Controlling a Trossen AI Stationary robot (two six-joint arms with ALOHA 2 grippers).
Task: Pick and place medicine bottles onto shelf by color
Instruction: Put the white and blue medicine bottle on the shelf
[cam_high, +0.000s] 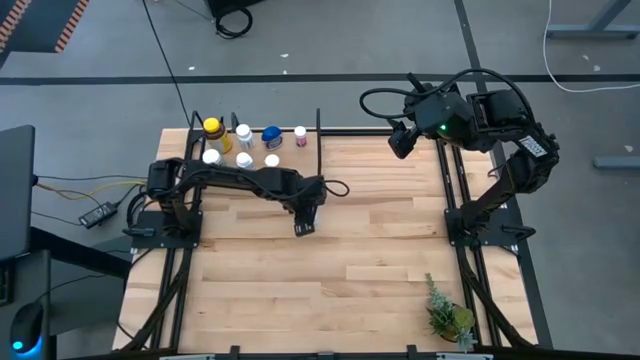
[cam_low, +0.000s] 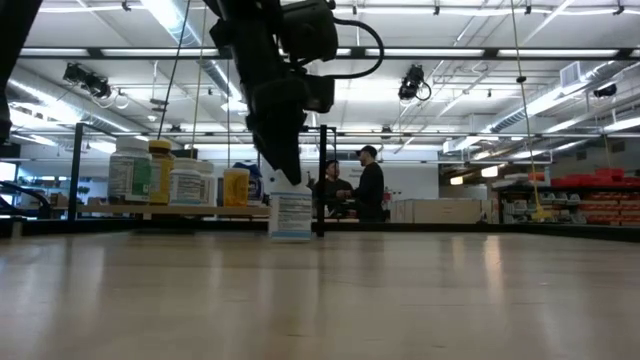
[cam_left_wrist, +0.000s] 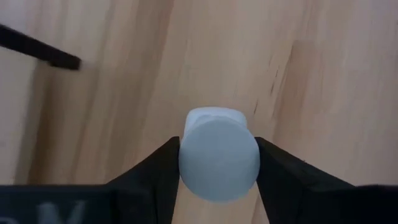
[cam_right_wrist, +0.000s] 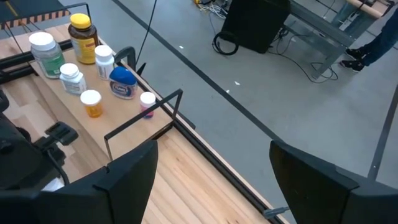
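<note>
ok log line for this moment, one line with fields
left gripper: shut on white bottle, on table | right gripper: open, raised, idle | shelf: seven bottles

Overhead cam looks straight down and catches the whole desk (cam_high: 330, 270) plus both arms. Low cam sits at desk-top level, facing across into the room where people (cam_low: 352, 185) stand far back. Left wrist cam is super close, pointing down at a white bottle (cam_left_wrist: 219, 154) that also shows in the low view. Right wrist cam is high up, angled over the shelf (cam_right_wrist: 143, 112), same bottles as overhead.
</note>
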